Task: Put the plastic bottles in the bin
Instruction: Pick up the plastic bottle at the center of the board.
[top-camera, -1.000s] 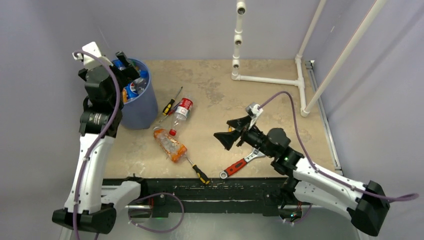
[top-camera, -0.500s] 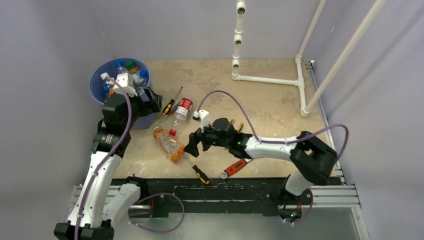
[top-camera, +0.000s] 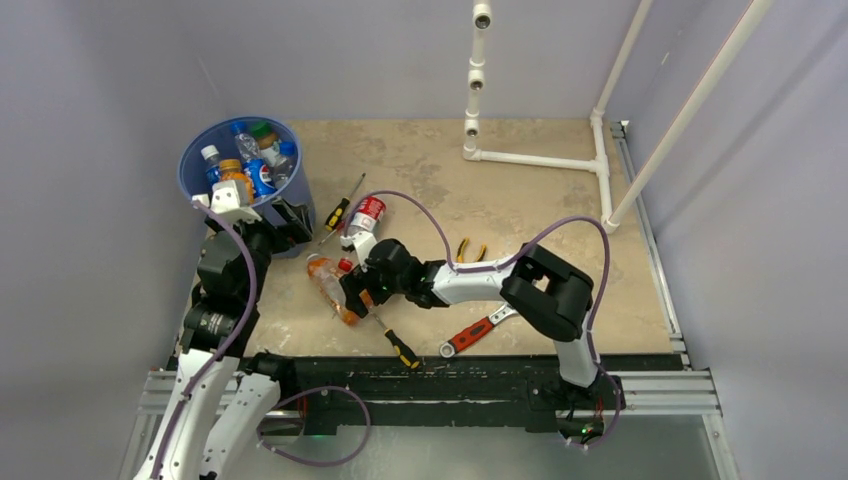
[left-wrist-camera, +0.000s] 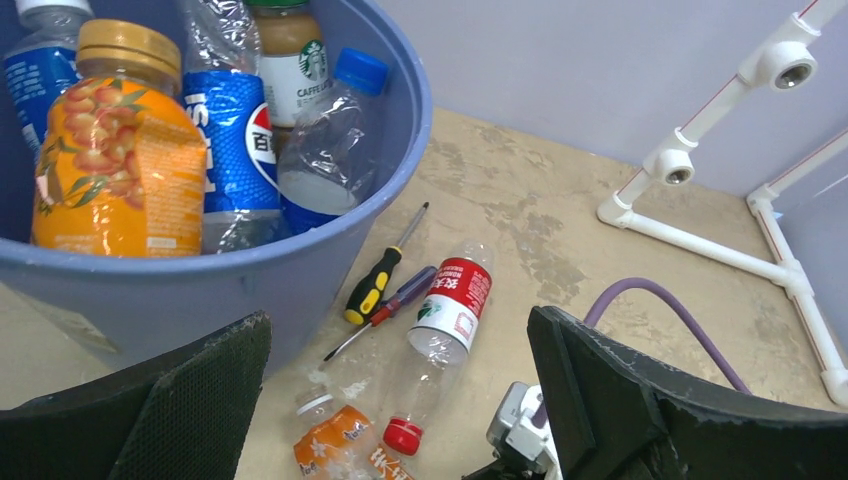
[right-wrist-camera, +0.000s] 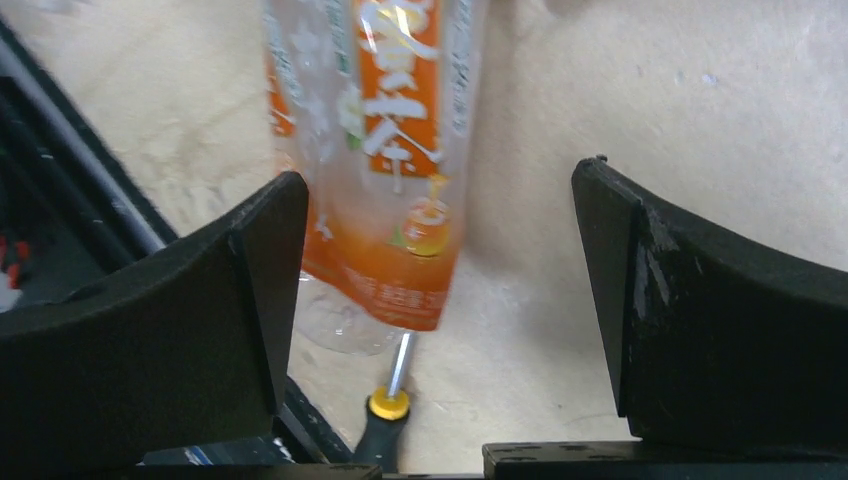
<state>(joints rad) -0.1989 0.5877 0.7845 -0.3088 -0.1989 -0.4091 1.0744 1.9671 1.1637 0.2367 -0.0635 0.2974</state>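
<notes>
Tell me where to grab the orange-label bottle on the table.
Grip the orange-label bottle across its labelled middle, from above: it lies flat, both sides free, and the open right hand spans its width. Avoid the base end, where a screwdriver lies close.

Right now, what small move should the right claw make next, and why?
Probably lower slightly and close on the crushed clear plastic bottle with the orange label. The right claw is open, its fingers either side of the bottle, which lies on the table ungripped. A black-and-yellow screwdriver lies just beyond, so close on the bottle only.
</notes>
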